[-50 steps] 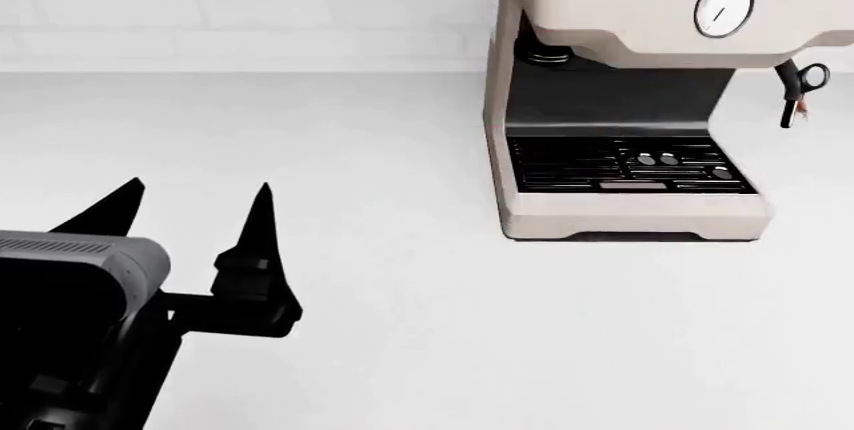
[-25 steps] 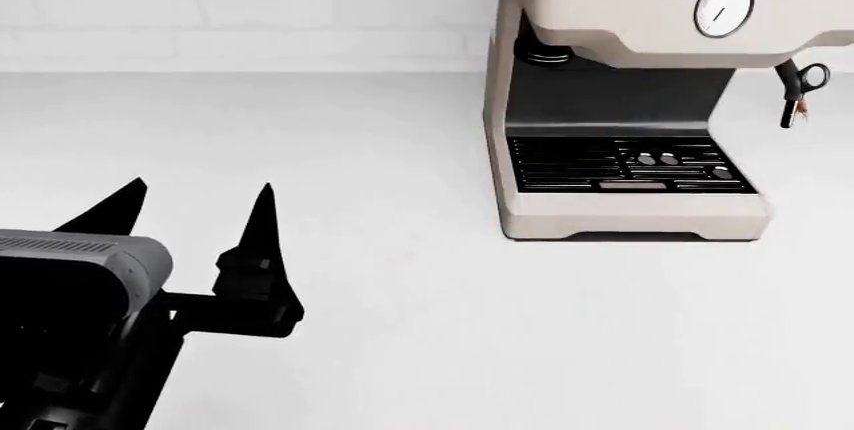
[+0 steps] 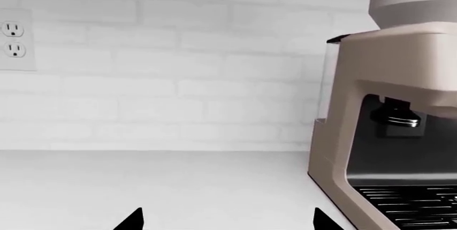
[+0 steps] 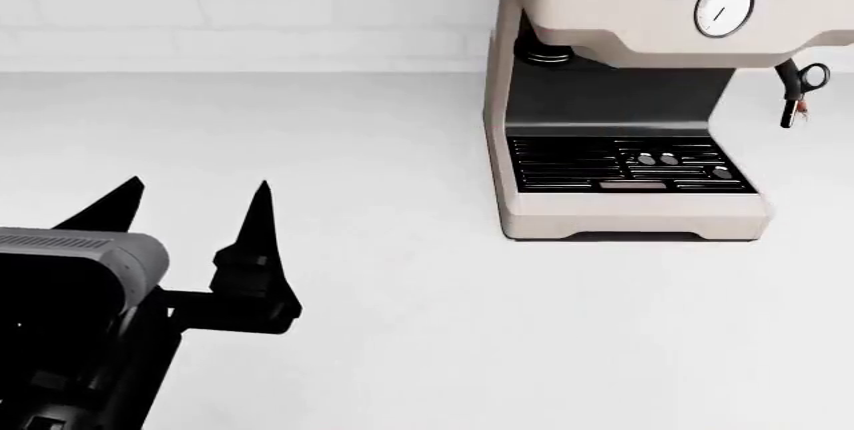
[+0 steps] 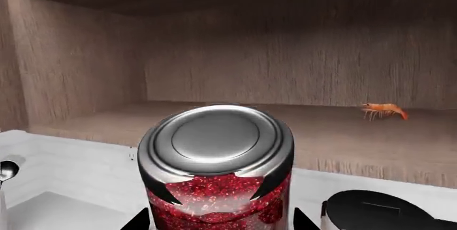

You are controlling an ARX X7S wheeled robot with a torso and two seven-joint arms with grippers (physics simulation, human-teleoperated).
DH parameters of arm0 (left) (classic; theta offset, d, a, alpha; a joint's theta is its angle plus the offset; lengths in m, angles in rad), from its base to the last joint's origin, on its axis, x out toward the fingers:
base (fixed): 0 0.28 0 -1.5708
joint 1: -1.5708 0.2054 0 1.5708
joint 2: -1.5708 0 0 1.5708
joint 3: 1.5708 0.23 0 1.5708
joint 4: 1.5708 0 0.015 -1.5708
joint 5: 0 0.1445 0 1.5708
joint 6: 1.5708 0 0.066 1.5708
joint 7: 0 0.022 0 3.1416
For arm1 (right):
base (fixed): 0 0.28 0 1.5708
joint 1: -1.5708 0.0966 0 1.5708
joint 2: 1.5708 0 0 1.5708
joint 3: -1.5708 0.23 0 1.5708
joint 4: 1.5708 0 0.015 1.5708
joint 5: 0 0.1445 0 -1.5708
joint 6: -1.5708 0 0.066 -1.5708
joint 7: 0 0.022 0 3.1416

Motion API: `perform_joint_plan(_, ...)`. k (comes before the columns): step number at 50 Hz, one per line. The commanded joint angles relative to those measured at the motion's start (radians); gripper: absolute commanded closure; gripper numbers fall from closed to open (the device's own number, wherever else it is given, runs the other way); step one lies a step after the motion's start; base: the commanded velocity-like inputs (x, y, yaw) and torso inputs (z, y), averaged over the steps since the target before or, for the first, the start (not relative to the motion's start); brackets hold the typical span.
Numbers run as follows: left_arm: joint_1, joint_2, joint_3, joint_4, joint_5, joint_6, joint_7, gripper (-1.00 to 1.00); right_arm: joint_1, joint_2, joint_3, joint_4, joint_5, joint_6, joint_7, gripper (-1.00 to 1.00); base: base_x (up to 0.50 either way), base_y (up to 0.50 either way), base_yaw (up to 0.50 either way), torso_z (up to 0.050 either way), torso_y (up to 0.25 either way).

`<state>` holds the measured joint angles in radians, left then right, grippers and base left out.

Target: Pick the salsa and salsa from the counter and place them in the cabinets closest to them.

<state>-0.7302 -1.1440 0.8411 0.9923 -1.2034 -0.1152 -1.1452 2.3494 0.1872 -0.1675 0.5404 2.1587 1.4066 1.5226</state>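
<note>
Jar lifted out of the head camera's sight, now at the cabinet mouth

Left wrist view: my left claw (image 3: 227, 222) hangs spread and empty over the plain white surface (image 3: 143, 187), with the beige espresso machine (image 3: 378, 133) off to one side of it and no jar ahead. Head view: the red shape that sat at the top edge a second ago is gone; only my empty left claw (image 4: 196, 212), the bare surface (image 4: 427, 330) and the machine (image 4: 627, 100) show. Right wrist view: my right claw (image 5: 218, 187) is clenched on the small glass jar of dark red salsa with the round grey metal lid (image 5: 214, 139), the open brown wooden cabinet (image 5: 85, 69) just beyond it, a tiny orange shrimp (image 5: 383, 110) on its shelf. I judge placing comes next; the second jar is in no view.
</note>
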Motion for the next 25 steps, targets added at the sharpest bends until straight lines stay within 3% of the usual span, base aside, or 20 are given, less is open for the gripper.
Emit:
perform_joint_plan(1,0.001,-0.007,-0.001,-0.001,0.002,0.008,0.002,-1.0,0.007,-0.047,0.154,0.078,-0.527,0.116,-0.251,1.0,0.0,0.0,0.0,0.0,0.0)
perform_joint_plan(8,0.004,-0.009,-0.002,-0.001,0.007,0.014,0.002,-1.0,0.007,-0.072,0.208,0.023,-1.031,0.129,-0.611,1.0,0.0,0.0,0.0,0.0,0.0)
perform_joint_plan(11,0.009,-0.01,-0.001,-0.001,0.016,0.019,0.004,-1.0,0.007,-0.107,0.214,-0.03,-1.379,0.124,-0.856,1.0,0.0,0.0,0.0,0.0,0.0)
perform_joint_plan(14,0.014,-0.009,0.001,0.0,0.023,0.022,0.004,-1.0,0.007,-0.134,0.21,-0.049,-1.587,0.111,-1.002,1.0,0.0,0.0,0.0,0.0,0.0)
perform_joint_plan(25,0.025,-0.011,0.006,0.006,0.047,0.031,0.004,-1.0,0.007,-0.169,0.201,0.035,-1.81,0.041,-1.165,1.0,0.0,0.0,0.0,0.0,0.001)
